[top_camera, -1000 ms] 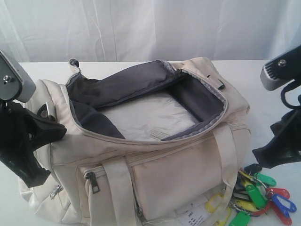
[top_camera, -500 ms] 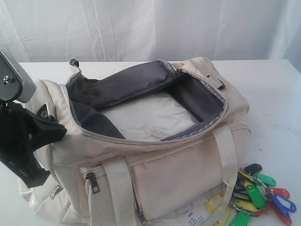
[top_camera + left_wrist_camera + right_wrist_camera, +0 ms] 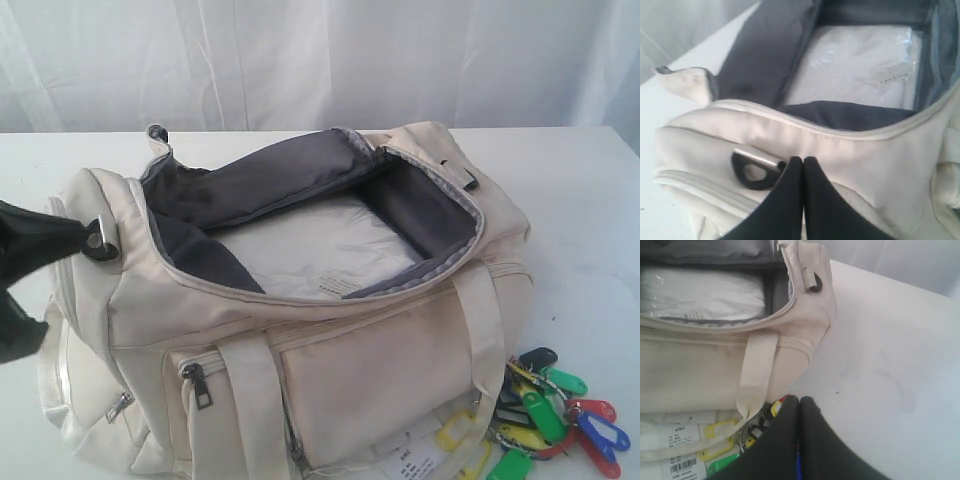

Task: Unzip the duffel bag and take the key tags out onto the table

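The cream duffel bag lies unzipped on the white table, showing its dark grey lining. The bunch of coloured key tags rests on the table by the bag's near right corner. My left gripper is shut and empty at the bag's left end. In the left wrist view, that gripper has its tips next to the black ring. My right gripper is shut, holding nothing, above the key tags beside the bag. It is outside the exterior view.
A white plastic-wrapped packet fills the bag's floor. A white printed label lies at the bag's front. A white curtain hangs behind the table. Bare tabletop stretches to the right of the bag.
The right arm has withdrawn out of the exterior view. The left arm has pulled back to the left edge, with only its black gripper still showing. The bag and key tags have not moved.
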### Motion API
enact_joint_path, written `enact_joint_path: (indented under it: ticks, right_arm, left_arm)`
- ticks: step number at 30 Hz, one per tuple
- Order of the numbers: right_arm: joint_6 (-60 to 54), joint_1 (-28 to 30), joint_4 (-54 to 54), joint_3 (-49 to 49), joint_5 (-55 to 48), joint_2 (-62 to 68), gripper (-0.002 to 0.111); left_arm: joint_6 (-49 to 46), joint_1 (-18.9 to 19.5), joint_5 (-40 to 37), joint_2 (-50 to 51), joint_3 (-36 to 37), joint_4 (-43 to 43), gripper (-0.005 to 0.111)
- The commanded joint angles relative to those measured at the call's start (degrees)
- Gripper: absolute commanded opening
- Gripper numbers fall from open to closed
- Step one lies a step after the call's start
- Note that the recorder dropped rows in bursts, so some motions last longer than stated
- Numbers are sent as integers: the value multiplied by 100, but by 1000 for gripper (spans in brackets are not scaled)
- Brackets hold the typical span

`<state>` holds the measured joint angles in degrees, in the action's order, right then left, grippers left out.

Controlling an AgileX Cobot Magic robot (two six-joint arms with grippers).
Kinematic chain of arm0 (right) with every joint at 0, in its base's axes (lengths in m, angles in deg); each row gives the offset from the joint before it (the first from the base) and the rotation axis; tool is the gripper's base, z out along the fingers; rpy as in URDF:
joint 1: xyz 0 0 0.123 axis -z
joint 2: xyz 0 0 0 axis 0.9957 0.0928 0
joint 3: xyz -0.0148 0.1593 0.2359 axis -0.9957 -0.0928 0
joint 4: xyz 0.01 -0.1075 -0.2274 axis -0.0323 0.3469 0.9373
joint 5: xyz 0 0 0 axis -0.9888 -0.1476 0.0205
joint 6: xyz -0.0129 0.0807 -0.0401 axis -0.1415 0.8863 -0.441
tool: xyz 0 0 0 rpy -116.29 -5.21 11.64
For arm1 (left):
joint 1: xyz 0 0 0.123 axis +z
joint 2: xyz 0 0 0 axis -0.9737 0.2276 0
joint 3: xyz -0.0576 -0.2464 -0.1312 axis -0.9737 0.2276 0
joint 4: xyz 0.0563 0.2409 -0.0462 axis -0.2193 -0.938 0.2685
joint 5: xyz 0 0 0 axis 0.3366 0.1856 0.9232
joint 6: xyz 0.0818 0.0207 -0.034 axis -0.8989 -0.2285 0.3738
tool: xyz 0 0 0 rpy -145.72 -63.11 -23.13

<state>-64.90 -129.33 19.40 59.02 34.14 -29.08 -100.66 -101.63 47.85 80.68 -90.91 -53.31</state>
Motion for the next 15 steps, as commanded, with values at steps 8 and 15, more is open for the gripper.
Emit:
enact_joint_path:
  ticks: [8, 15]
  right_arm:
    - [64, 227, 4, -736, 688, -640, 0]
    - [64, 691, 4, -799, 859, -951, 0]
  left_arm:
    - [24, 900, -21, -1482, -28, 41, 0]
    - [24, 1144, -21, -1941, -28, 41, 0]
